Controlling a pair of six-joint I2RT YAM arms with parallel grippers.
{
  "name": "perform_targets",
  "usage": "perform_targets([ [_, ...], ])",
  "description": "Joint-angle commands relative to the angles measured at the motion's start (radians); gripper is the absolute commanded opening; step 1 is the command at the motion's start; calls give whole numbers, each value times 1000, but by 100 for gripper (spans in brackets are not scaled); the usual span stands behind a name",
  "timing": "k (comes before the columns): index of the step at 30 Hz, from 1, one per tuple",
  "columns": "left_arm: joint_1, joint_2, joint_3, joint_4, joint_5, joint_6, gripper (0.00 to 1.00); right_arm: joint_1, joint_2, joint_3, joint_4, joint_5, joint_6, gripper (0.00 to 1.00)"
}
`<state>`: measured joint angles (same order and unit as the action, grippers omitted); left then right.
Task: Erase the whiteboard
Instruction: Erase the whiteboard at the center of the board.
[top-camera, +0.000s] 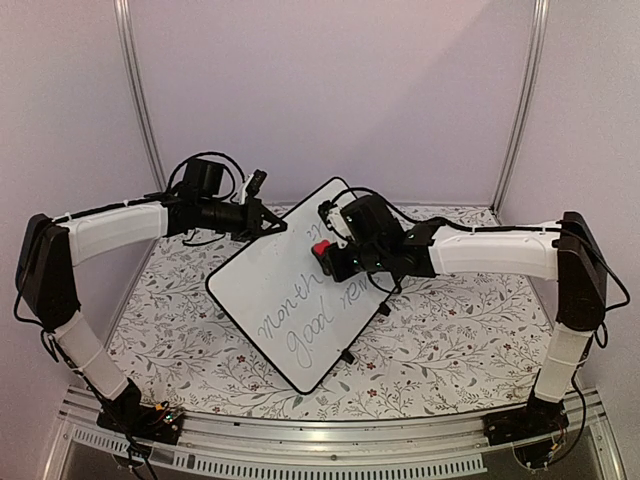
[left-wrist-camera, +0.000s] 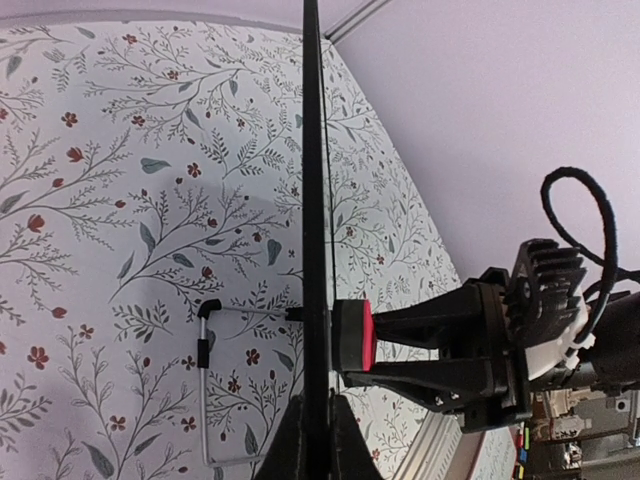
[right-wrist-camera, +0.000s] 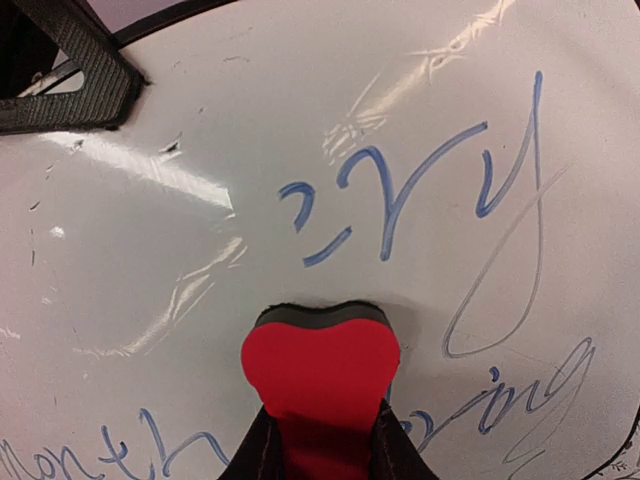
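The whiteboard (top-camera: 285, 285) stands tilted on the table, white with a black frame and blue-grey handwriting. My left gripper (top-camera: 272, 225) is shut on its upper left edge; in the left wrist view the board shows edge-on (left-wrist-camera: 314, 200) between my fingertips (left-wrist-camera: 316, 440). My right gripper (top-camera: 328, 258) is shut on a red eraser (top-camera: 322, 249) with a dark felt face, pressed against the board's front. In the right wrist view the eraser (right-wrist-camera: 320, 370) touches the board (right-wrist-camera: 150, 250) just below blue writing. The left wrist view shows the eraser (left-wrist-camera: 352, 335) against the board's face.
The table (top-camera: 460, 340) has a floral cloth. The board's wire stand (left-wrist-camera: 205, 380) rests on it behind the board. Metal posts (top-camera: 135, 90) and purple walls enclose the back. An aluminium rail (top-camera: 330, 440) runs along the near edge.
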<state>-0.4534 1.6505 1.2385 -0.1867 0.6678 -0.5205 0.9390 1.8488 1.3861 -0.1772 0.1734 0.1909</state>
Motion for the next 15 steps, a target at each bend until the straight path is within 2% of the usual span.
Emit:
perform_targets([
  [1,-24,14,-24,-21,43,53,0,-9,5,18,-47,2,3,0],
  [10,-24,18,-24,-22,42,56,0,-42,112,224,-95,-15,-37,0],
  [15,-24,14,-23,-21,42,55,0,-45,124,234,-113,-30,-29,0],
])
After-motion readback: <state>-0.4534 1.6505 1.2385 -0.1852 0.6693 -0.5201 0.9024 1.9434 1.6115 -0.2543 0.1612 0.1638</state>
